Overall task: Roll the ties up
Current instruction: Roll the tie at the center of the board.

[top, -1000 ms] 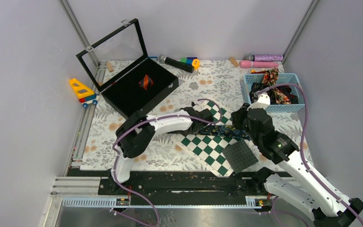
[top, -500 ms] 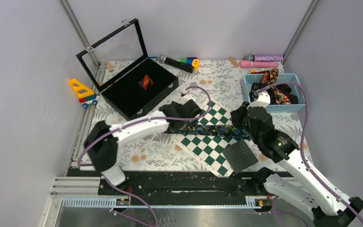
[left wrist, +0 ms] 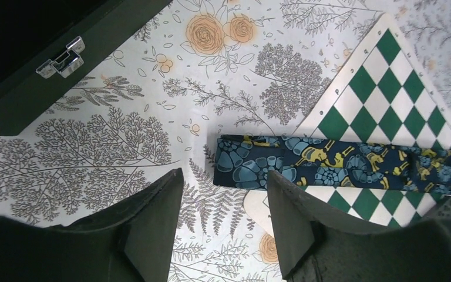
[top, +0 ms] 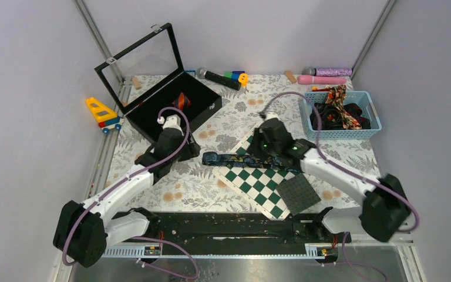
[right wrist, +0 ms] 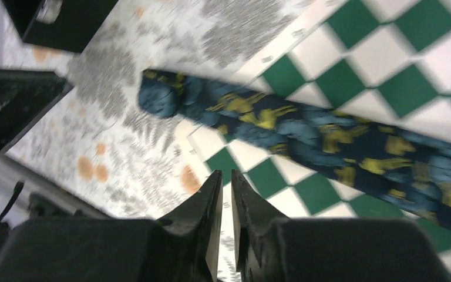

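A dark navy tie [top: 252,161] with blue and yellow print lies flat across the green-and-white chequered board [top: 257,183], its left end folded over on the floral cloth. My left gripper [top: 191,151] hangs open just left of that end, with nothing between its fingers; in its wrist view the gripper [left wrist: 223,176] faces the tie [left wrist: 329,164]. My right gripper [top: 255,151] hovers over the tie's middle. Its jaws [right wrist: 227,174] are nearly together and hold nothing, and the tie [right wrist: 305,135] lies beyond them. A rolled red-orange striped tie [top: 181,98] sits in the black box. More ties [top: 339,111] fill the blue basket.
The black box [top: 152,120] with its raised glass lid stands at the back left. The blue basket [top: 343,134] is at the back right. A dark perforated square pad [top: 298,192] lies on the board's near corner. A microphone [top: 218,77], a toy truck [top: 103,113] and pink and purple cylinders [top: 324,76] line the edges.
My left arm has pulled back left off the board, away from the tie's end. My right arm has swung from the right side to above the tie's middle. The tie lies where it was.
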Tool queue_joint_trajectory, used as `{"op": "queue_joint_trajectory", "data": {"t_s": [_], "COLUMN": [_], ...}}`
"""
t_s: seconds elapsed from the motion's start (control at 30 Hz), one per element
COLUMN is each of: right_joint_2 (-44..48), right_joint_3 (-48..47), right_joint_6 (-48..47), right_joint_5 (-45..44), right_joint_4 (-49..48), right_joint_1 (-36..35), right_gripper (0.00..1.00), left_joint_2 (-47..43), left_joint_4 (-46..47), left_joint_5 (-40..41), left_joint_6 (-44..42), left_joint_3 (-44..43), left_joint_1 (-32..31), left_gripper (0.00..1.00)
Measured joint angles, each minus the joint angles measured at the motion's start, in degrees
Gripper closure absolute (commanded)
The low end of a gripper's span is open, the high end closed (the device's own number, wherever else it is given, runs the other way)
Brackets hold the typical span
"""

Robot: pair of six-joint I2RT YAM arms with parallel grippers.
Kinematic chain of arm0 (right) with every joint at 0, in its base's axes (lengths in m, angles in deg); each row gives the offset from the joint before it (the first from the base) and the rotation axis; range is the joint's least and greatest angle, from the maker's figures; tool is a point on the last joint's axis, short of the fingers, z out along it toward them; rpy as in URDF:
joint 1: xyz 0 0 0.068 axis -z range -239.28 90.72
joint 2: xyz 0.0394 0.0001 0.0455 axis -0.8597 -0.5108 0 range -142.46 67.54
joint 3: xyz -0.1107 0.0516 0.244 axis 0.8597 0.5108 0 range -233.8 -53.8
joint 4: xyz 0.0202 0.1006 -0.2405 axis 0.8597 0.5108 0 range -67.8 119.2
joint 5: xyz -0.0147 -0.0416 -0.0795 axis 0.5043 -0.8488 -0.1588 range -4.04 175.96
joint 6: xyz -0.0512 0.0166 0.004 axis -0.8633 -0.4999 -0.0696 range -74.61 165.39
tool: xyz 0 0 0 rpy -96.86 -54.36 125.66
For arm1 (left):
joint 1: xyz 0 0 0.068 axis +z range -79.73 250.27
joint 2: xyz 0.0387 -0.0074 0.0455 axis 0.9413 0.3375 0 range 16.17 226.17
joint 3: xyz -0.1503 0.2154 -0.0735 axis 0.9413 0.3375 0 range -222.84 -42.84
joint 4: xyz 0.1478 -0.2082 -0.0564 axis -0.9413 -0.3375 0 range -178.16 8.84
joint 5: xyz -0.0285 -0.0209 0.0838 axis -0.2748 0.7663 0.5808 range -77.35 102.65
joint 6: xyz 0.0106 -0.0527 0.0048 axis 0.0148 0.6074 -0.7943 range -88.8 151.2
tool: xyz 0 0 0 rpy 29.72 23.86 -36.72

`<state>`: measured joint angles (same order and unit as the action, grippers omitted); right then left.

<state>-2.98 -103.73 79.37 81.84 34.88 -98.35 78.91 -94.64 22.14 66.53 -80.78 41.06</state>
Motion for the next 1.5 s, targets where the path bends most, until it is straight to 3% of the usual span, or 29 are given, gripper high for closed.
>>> {"op": "queue_joint_trajectory", "data": {"t_s": [0.23, 0.5, 1.5], "right_joint_2": [-19.2, -31.7, -37.8], "right_joint_3": [-8.7, -14.4, -18.7], "right_joint_6": [3.5, 9.0, 8.3], "right_joint_5": [14.0, 22.6, 15.5], "right_joint_4": [-10.2, -18.0, -11.5], "right_joint_1": [-6.1, -6.8, -6.8], "right_gripper": [0.84, 0.87, 0.93], "left_joint_2": [-1.9, -1.8, 6.7], "left_joint_4": [9.3, 15.1, 24.7], "left_joint_5": [-7.0, -12.2, -17.2], "left_joint_6": [4.1, 6.6, 6.7], "left_joint_3": [7.2, 12.5, 14.3], "left_joint_1": [5.1, 8.4, 8.5], "left_gripper": [0.45, 0.45, 0.48]}}
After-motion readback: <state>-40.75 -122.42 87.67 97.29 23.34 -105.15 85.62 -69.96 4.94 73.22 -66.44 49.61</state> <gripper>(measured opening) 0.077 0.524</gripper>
